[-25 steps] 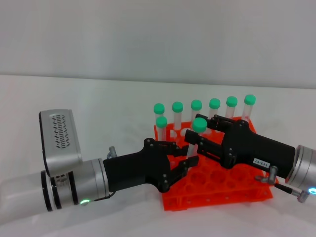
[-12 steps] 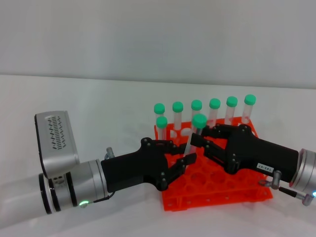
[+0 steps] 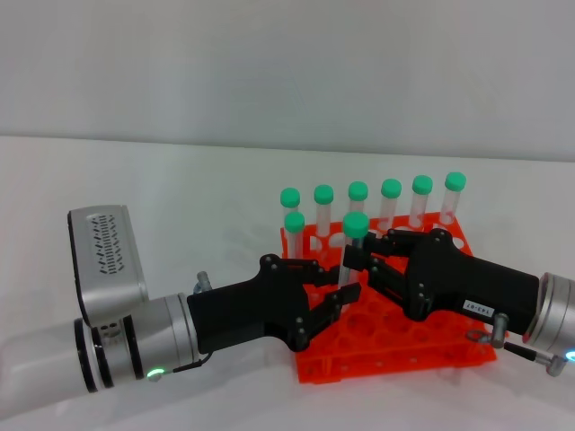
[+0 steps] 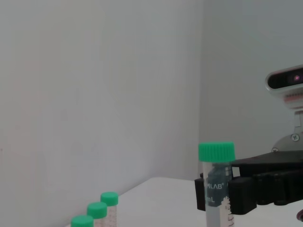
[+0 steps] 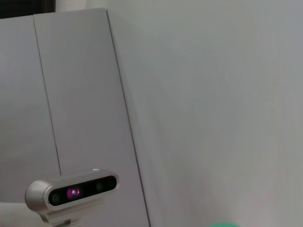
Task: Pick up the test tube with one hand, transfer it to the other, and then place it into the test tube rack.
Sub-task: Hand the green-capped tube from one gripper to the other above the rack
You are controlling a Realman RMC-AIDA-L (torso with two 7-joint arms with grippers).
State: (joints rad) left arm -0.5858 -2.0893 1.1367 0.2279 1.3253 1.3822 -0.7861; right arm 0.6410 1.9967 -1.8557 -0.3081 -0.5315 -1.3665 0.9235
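Observation:
The test tube (image 3: 350, 256) stands upright over the front left part of the orange-red test tube rack (image 3: 431, 346), its green cap up. My left gripper (image 3: 340, 289), on the black-banded arm with the green ring light, is shut on the tube's lower end. My right gripper (image 3: 358, 260), the one with the white label, reaches in from the right and is shut on the tube just under the cap. In the left wrist view the tube (image 4: 217, 189) shows between the right gripper's black fingers (image 4: 244, 198). The right wrist view shows only the edge of a green cap (image 5: 222, 225).
Seven other green-capped tubes stand in the rack, most in the back row (image 3: 390, 202) and one at the left (image 3: 294, 229); some show in the left wrist view (image 4: 97, 210). White tabletop lies all around the rack. A wall rises behind. The head camera (image 5: 71, 193) shows.
The tube has gone from tilted to upright and its cap has shifted a little left. My right gripper has moved left and closed on the tube under the cap. My left gripper stays put.

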